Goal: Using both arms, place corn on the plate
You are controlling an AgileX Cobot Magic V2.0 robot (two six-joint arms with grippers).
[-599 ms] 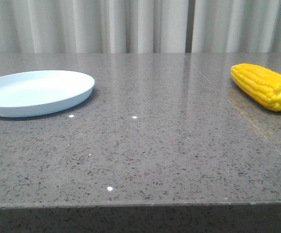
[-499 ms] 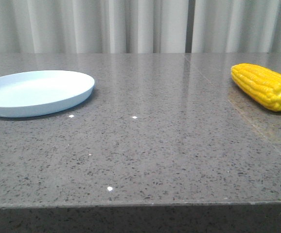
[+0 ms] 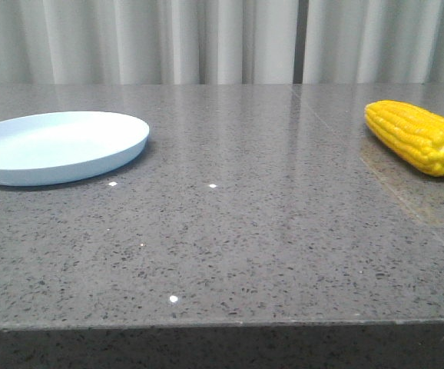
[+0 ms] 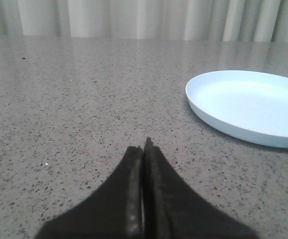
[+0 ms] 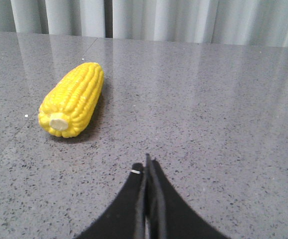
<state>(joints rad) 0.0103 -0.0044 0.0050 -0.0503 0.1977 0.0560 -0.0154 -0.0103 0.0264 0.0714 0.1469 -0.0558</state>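
against the frames from about half a second earlier, nothing visible has moved in the front view: the plate sits at the same spot and the corn lies just as it did, stub end toward the camera.

the plate rests at about 9 o'clock on the grey speckled table, cut by the left edge of the front view. the corn lies well apart from it at about 3 o'clock, flat on the table, its pale stub pointing toward 5 o'clock and its tip toward 11 o'clock. white curtains hang behind at 12 o'clock.

in the left wrist view the left gripper has its dark fingers pressed together with nothing between them, well above the table, the plate near it but not touching. in the right wrist view the right gripper is likewise closed on nothing, the corn ahead and apart from it.

no brand, label or writing can be read on anything.
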